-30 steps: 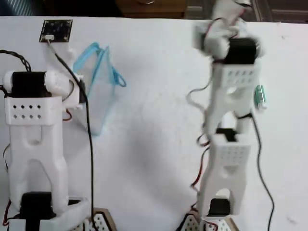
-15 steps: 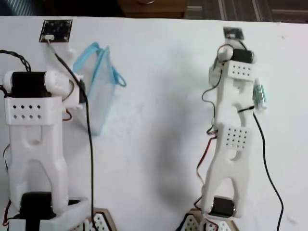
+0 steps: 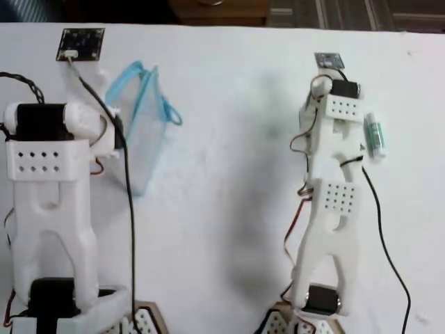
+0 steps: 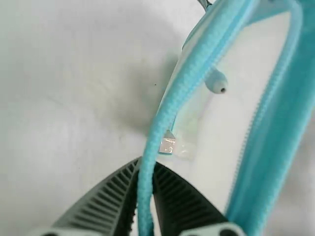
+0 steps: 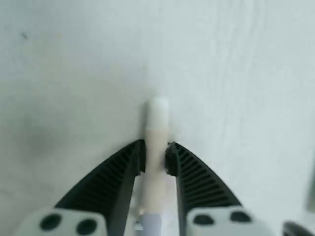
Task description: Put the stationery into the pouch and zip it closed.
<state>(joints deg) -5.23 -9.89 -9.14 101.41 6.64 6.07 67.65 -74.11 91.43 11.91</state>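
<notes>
The left tool is pinched tight on the turquoise zip edge of the clear pouch. The pouch stands with its mouth open on the white surface, just beside the left arm. The right tool is narrowed around a white pen-like stick, held lengthwise between its jaws. A green-and-white tube lies just beside the right arm.

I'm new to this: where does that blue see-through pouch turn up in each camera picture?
High view: the pouch stands at upper left, beside the left arm.
Left wrist view: the pouch is close up, its edge pinched in the left gripper.
Right wrist view: the right gripper clamps a pale stick.
Shared landmark: the white table.
</notes>
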